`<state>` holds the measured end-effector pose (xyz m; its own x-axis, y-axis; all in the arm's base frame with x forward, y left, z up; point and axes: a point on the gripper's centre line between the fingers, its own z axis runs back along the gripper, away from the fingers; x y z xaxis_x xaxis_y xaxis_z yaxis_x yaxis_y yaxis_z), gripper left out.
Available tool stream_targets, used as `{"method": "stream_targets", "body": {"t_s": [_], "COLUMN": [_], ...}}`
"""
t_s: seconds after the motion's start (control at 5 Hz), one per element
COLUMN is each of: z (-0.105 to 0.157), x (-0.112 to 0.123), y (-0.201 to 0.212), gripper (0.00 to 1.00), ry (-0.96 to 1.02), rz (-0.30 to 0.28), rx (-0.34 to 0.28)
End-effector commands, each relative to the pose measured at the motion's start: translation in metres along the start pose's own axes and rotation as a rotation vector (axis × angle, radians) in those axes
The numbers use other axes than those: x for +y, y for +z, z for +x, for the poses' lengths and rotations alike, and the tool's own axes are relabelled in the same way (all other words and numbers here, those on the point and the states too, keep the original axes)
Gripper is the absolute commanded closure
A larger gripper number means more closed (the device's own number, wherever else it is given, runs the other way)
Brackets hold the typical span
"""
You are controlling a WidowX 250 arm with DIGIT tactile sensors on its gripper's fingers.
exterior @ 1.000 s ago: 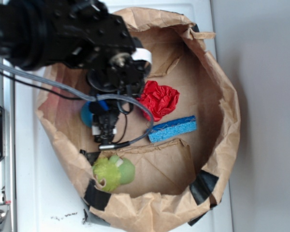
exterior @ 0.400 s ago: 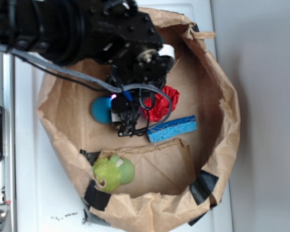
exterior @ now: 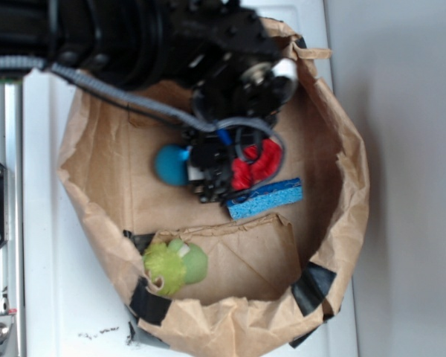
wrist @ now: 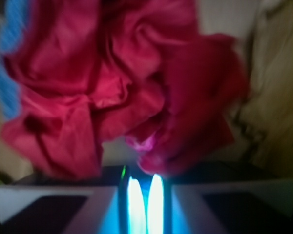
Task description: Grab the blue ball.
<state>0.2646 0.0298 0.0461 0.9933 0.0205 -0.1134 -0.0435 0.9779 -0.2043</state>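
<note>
Black end effector [exterior: 212,182] low inside a crumpled brown paper bag [exterior: 342,186], pointing down toward the bag floor; jaw opening hidden by the arm's own body and cables in the exterior view but shown in the wrist view, where it looks nearly closed. Blue ball [exterior: 171,165] just beside the end effector on its screen-left flank, touching or nearly touching the housing; whether it is between the fingertips cannot be told. Red paper wad [exterior: 256,165] on the opposite flank, partly covered by the wrist and a grey cable loop [exterior: 264,130]. Same red paper wad [wrist: 117,83] filling most of the wrist view, blurred, directly ahead of the end effector, with a sliver of blue at the frame's left edge. Flat blue sponge [exterior: 266,198] just below and to the right of the fingertips, close to the red wad. Yellow-green fuzzy ball [exterior: 175,266] well apart, lower in the bag near a strip of black tape [exterior: 150,301]. Bag resting on a white desk [exterior: 52,297].
</note>
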Motion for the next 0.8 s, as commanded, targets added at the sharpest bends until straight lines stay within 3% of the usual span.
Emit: {"method": "stream_targets", "body": {"t_s": [0.0, 0.2, 0.6], "z": [-0.018, -0.014, -0.019], "x": [-0.007, -0.007, -0.001], "y": [0.098, 0.119, 0.131], "gripper": [1.0, 1.0, 1.0], "ry": [-0.062, -0.043, -0.027], "rz": [-0.096, -0.13, -0.152], "rx": [-0.076, -0.047, -0.068]}}
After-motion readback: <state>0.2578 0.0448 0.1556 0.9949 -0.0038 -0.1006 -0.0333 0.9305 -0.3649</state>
